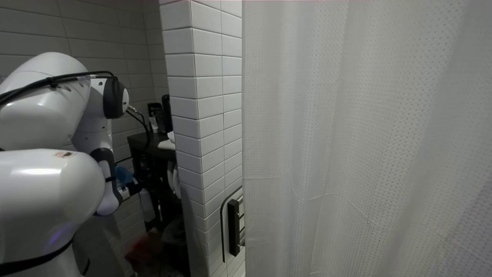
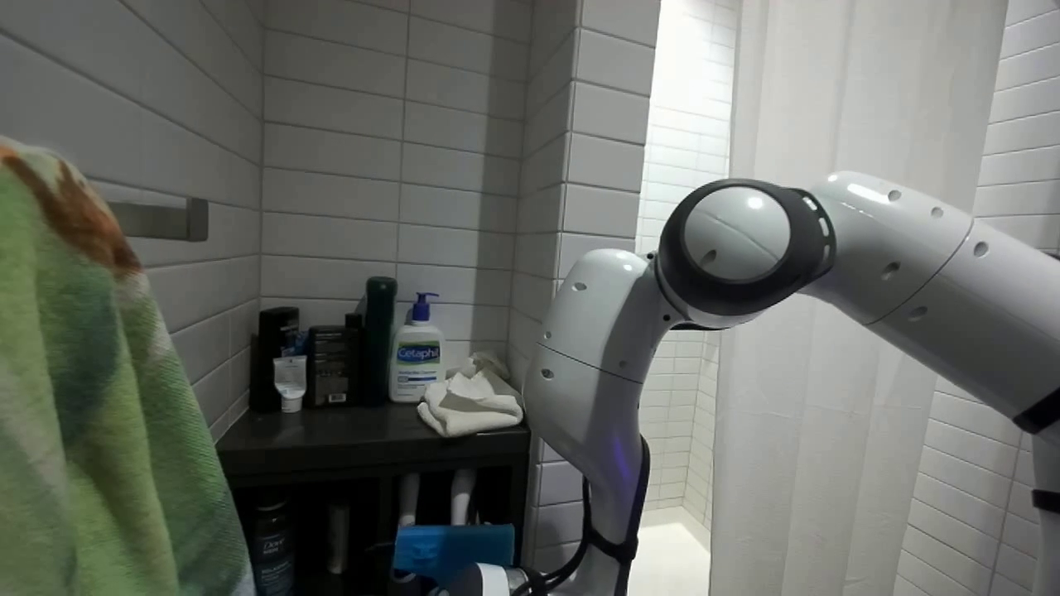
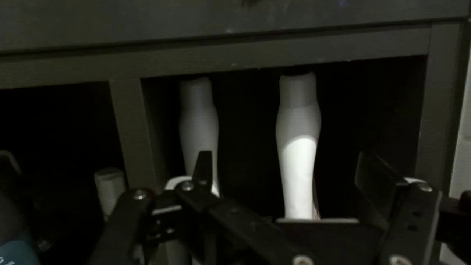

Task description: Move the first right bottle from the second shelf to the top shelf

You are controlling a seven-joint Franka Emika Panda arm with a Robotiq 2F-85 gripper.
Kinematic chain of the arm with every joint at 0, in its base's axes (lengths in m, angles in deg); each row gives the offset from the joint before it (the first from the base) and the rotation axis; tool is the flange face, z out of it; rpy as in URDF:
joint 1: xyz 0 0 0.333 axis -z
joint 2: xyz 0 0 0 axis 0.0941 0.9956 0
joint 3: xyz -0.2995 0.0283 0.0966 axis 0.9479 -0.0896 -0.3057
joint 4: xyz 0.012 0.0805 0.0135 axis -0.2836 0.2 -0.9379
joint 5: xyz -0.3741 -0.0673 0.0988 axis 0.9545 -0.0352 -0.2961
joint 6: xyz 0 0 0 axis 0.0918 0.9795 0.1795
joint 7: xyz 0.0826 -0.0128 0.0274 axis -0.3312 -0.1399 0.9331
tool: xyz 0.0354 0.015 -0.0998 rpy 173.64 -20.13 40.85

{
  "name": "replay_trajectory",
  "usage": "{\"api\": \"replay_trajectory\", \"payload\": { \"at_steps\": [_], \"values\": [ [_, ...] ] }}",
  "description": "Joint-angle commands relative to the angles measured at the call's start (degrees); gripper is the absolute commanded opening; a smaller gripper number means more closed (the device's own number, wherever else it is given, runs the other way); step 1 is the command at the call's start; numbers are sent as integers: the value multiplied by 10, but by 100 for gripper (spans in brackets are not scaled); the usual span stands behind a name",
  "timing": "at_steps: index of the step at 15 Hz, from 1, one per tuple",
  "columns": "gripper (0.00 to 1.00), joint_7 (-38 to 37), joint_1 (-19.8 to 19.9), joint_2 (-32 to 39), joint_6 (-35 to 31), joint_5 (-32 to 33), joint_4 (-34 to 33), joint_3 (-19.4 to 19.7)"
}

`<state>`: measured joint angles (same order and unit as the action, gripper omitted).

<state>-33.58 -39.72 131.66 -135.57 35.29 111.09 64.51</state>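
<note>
The first right bottle (image 3: 300, 147), white with a narrower top, stands upright in the right-hand compartment of the second shelf. An exterior view shows its upper part (image 2: 462, 497) too. The black top shelf (image 2: 331, 426) lies just above that compartment. My gripper (image 3: 289, 167) is open before the compartment, one finger to each side of the right bottle, with gaps visible between it and both fingers. The left fingertip overlaps a similar white bottle (image 3: 198, 125) in the picture. The gripper's body hides the bottles' lower parts.
A Cetaphil pump bottle (image 2: 417, 364), a tall green bottle (image 2: 379, 339), dark containers (image 2: 331, 364) and a white cloth (image 2: 472, 401) occupy the top shelf. A divider (image 3: 130, 129) borders the compartment on the left, a side post (image 3: 439, 103) on the right. A tiled pillar (image 1: 196, 115) stands beside the rack.
</note>
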Motion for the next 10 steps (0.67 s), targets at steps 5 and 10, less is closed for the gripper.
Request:
{"api": "replay_trajectory", "payload": {
  "at_steps": [5,10],
  "values": [
    [100,29,8,39,10,-70,-66,9],
    [100,24,17,54,9,-74,-80,23]
  ]
}}
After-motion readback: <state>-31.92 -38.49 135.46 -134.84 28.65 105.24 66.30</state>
